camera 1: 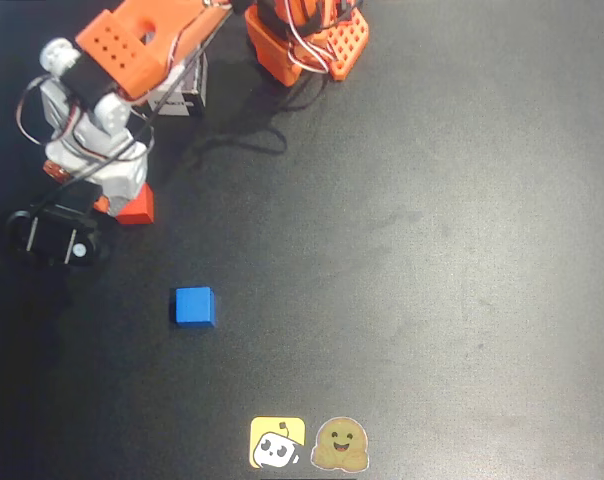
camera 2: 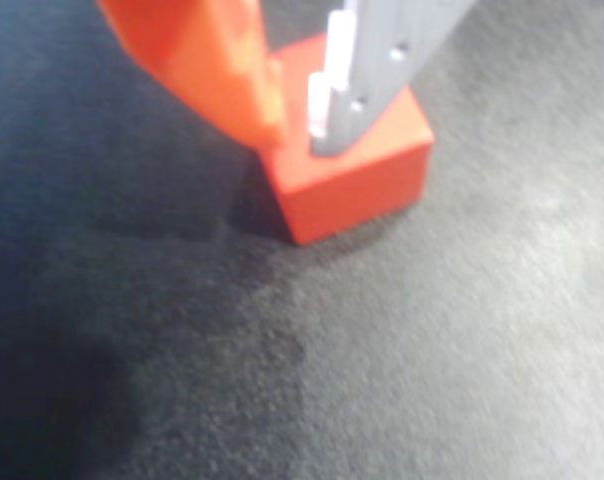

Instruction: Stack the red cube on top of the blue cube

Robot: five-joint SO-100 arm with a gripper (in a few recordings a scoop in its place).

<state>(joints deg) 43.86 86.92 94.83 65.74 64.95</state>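
Straddling the small matte red-orange cube (camera 2: 347, 180), the orange-and-grey end effector (camera 2: 292, 110) has one finger at each side and looks pressed onto it, low on the black surface (camera 1: 432, 250), presumably for lifting. Nearby, apart, sits the small bright blue cube (camera 1: 194, 305).

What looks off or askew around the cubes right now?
Nothing stands out. The red cube sits flat on the table at the end effector; the blue cube rests apart, undisturbed.
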